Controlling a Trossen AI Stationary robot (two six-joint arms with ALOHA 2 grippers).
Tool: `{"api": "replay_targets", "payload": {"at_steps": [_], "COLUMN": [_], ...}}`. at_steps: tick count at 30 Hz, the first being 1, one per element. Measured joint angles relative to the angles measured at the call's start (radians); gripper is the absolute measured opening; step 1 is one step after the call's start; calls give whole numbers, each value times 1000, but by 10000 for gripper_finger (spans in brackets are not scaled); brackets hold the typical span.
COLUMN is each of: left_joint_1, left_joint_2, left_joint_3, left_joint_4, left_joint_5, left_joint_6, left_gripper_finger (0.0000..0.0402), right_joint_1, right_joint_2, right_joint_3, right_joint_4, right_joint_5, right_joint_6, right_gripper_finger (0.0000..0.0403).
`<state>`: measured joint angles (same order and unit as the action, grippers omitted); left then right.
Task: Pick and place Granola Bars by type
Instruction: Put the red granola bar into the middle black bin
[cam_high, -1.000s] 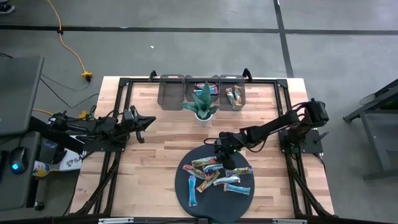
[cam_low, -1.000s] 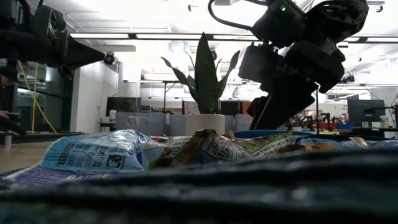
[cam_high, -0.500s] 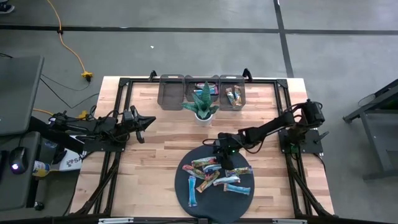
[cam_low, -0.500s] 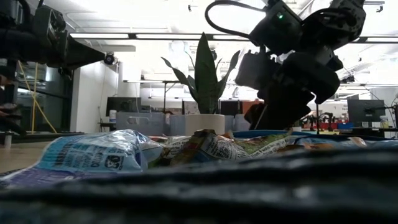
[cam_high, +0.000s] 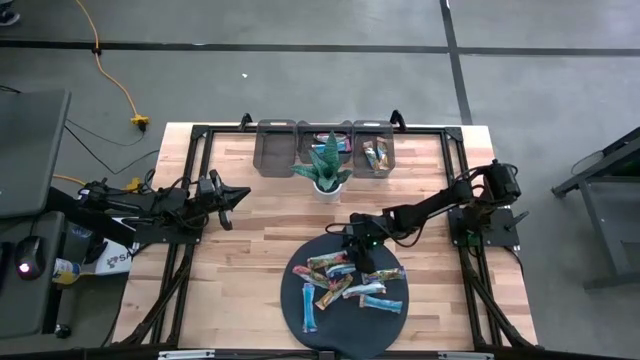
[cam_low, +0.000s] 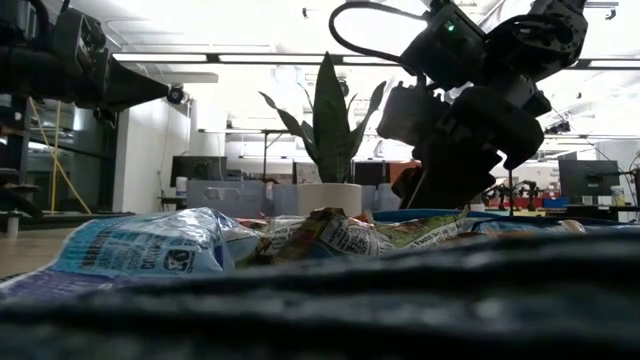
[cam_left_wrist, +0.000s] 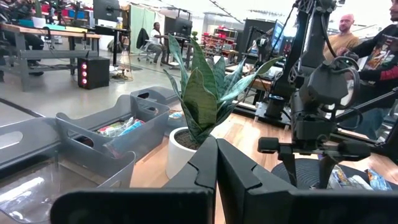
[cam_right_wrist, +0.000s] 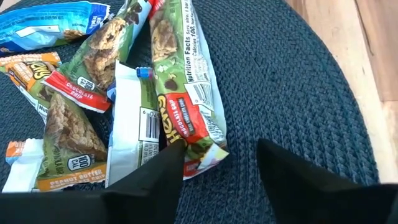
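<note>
Robotics lab: other robot arms (cam_left_wrist: 305, 56), workbenches (cam_left_wrist: 43, 46), concrete floor (cam_high: 300, 80)

Even, diffuse light covers the high view, with only soft, short shadows under the arms. The low view is strongly backlit by bright ceiling light strips (cam_low: 300, 57), so the right gripper (cam_low: 440, 190) reads as a near silhouette; the dark mat (cam_low: 400, 300) in the foreground is badly blurred (too close to the lens). Wrappers in the right wrist view (cam_right_wrist: 186, 93) show mild glare.
</note>
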<state>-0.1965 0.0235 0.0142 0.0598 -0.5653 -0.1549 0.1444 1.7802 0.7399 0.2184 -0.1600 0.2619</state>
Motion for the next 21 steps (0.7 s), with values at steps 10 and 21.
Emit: {"api": "replay_targets", "payload": {"at_steps": [10, 21], "left_joint_1": [0, 0], "left_joint_2": [0, 0], "left_joint_3": [0, 0], "left_joint_4": [0, 0], "left_joint_5": [0, 0], "left_joint_6": [0, 0], "left_gripper_finger": [1, 1], "right_joint_1": [-16, -34], "right_joint_2": [1, 2], "right_joint_3": [-1, -2], "right_joint_4": [-3, -6], "right_joint_5": [-4, -4], "right_joint_6": [0, 2], "right_gripper_finger": [122, 48]}}
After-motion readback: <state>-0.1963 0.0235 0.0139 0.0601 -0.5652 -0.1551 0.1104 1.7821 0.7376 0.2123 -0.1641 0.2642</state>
